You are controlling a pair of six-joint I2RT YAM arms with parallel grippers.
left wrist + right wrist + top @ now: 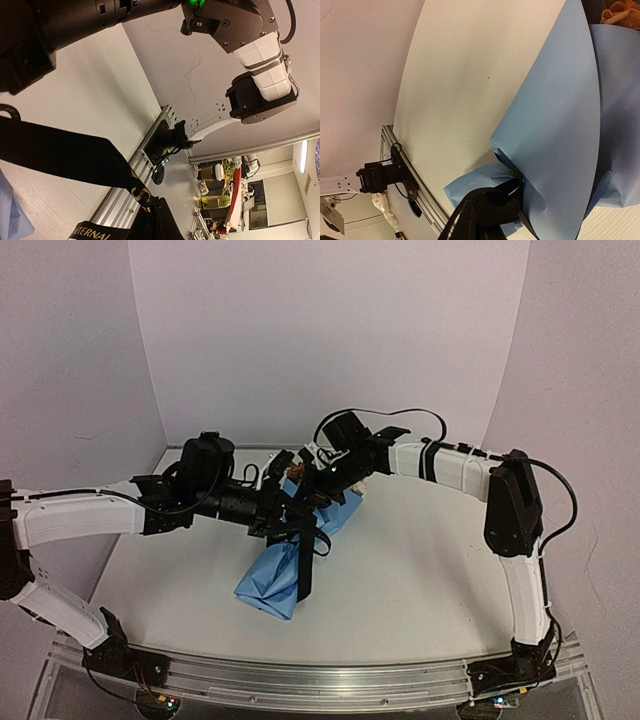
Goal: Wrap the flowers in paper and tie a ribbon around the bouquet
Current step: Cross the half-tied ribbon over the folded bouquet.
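Observation:
The bouquet [272, 577] lies on the table as a light blue paper cone, narrow end toward the near left. The paper [570, 115] fills the right part of the right wrist view, and one orange bloom of the flowers [620, 12] peeks out at the wide end. A black ribbon [305, 562] with gold lettering crosses the cone. My left gripper [152, 210] is shut on the ribbon [65, 152], which runs taut to its jaws. At the cone's gathered middle, my right gripper [487, 220] is shut on the ribbon [515, 192] where it loops against the paper. Both grippers meet over the bouquet [305, 500].
An aluminium rail [330, 680] runs along the table's near edge with both arm bases on it. The white table [430, 570] is backed by plain walls on three sides. The right arm's elbow [512, 502] stands tall at the right.

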